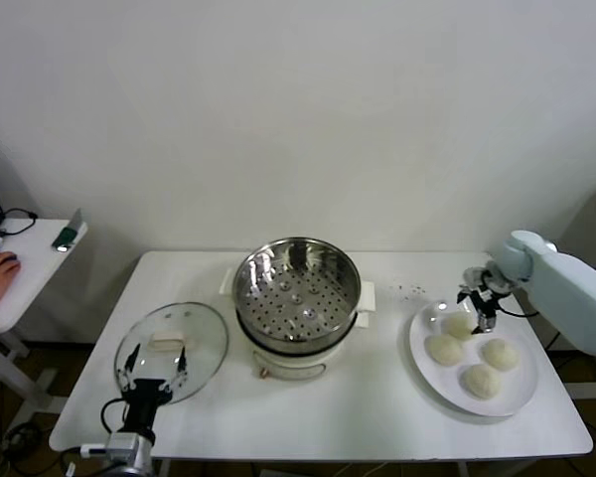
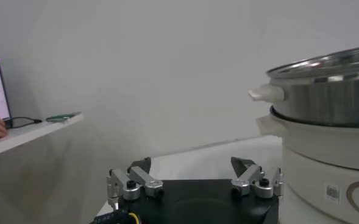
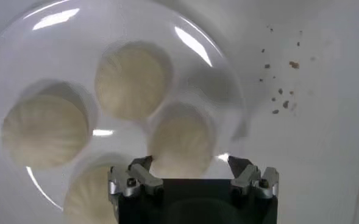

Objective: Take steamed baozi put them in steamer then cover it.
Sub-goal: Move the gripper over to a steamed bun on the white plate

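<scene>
- My right gripper [image 1: 480,298] reaches in from the right side of the white table [image 1: 377,417] and hangs over the far edge of the white plate [image 1: 521,397]. Its fingers [image 3: 144,164] are spread apart, straddling the nearest bun without pinching it.
- My left gripper [image 1: 151,376] is raised at the table's front left corner, at the near edge of the cover [image 1: 169,350]. Its fingers [image 2: 144,165] are also spread, with nothing between them.
- The plate holds all four steamed baozi [image 1: 473,353], clustered close together. In the right wrist view they look pale cream, round and smooth, with faint pleats across the tops.
- The steamer [image 1: 297,293] stands at the middle of the table: a shiny steel pot with a perforated tray inside, sitting on a white base with side handles. The tray holds no buns.
- The cover lies flat on the table just left of the steamer: clear glass, a metal rim, a cream bar handle.
- A few dark crumbs [image 3: 280,79] dot the table beside the plate.
</scene>
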Robot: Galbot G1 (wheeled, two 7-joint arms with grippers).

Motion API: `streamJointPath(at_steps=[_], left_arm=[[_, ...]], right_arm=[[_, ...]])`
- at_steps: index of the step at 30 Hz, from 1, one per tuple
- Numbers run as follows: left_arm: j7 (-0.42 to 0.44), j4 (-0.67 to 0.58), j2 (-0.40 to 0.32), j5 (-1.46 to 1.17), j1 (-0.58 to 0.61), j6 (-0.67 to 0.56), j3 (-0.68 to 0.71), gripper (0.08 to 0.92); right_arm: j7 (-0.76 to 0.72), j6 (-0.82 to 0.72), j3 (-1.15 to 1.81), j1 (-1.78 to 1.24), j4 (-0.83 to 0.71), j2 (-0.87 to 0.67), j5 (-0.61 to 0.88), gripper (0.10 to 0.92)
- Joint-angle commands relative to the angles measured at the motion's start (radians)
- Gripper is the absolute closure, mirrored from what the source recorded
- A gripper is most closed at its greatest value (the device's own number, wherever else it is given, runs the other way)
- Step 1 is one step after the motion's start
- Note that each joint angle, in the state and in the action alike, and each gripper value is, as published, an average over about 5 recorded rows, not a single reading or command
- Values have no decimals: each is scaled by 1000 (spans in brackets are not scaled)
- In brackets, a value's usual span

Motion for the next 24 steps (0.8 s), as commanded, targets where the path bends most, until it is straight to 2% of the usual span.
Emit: streamJointPath(at_steps=[1, 14, 24], left_arm=[[-2, 3, 0, 1, 1, 2, -1, 177], [-4, 11, 0, 2, 7, -2, -2, 177], [-8, 18, -1, 5, 10, -4, -1, 177]], right_arm=[[-5, 4, -44, 16, -40, 41, -7, 203], [-5, 13, -28, 7, -57, 45, -26, 208], [-9, 49, 4, 7, -76, 58, -44, 293]])
